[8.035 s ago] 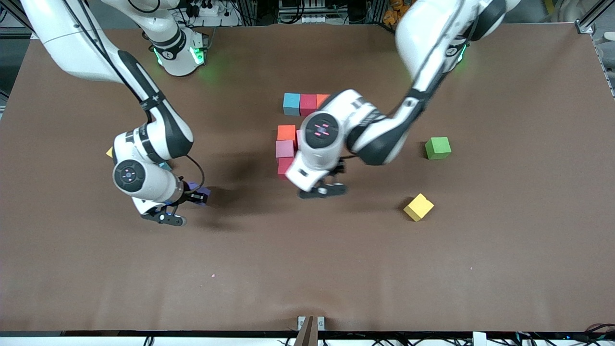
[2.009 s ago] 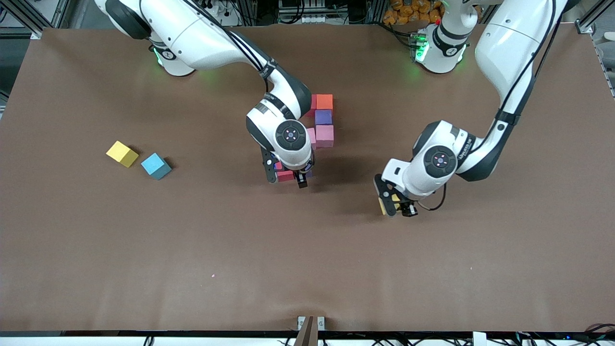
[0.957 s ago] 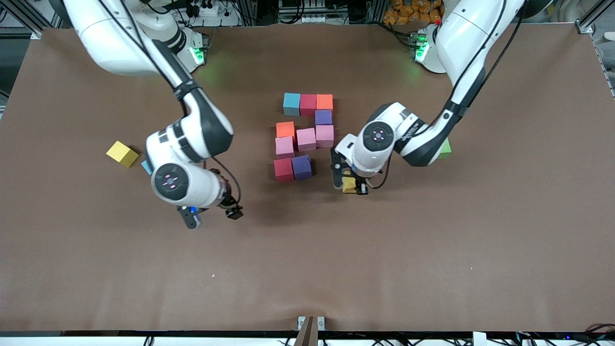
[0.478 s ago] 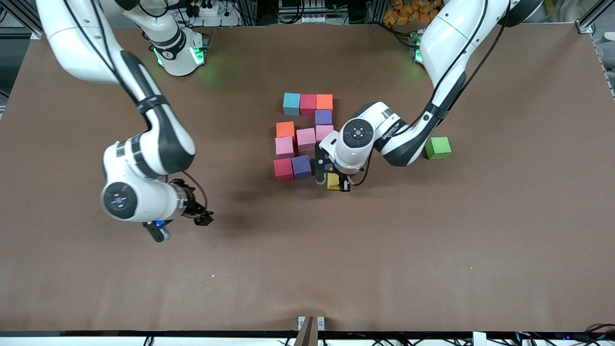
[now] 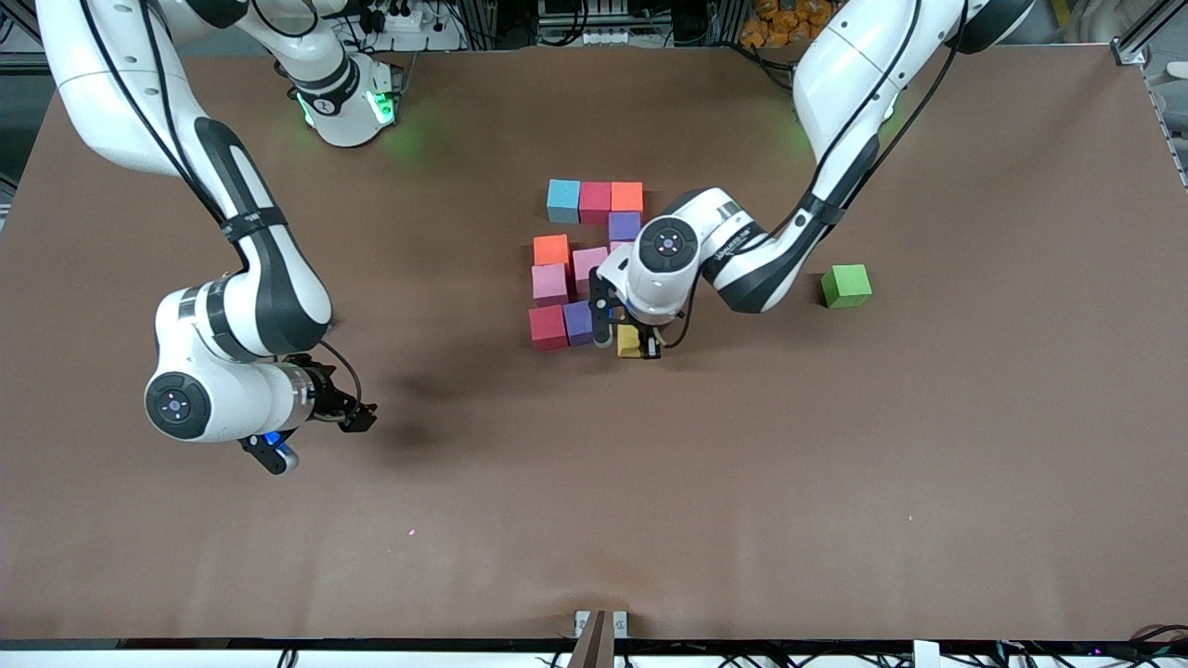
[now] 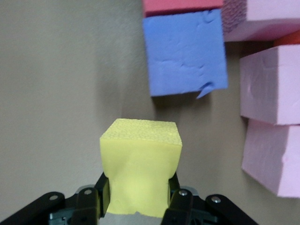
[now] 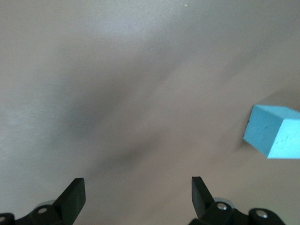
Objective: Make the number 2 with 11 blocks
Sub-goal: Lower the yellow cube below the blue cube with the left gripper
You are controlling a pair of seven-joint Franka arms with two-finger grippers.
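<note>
Ten blocks already lie together on the bench (image 5: 835,482) and form most of the figure; the purple block (image 5: 578,322) and a red block (image 5: 548,327) begin its last row. The left end effector (image 5: 628,340) is clamped on the yellow block (image 5: 628,341) and holds it just beside the purple block, toward the left arm's end of the bench. To do this step well, I think the arm should bring the yellow block down straight, with its side parallel to the purple one, close the small gap, and release only when it rests flat. The right end effector (image 5: 316,436) moves with its fingers apart, over the bench near a light blue cube (image 7: 274,131).
</note>
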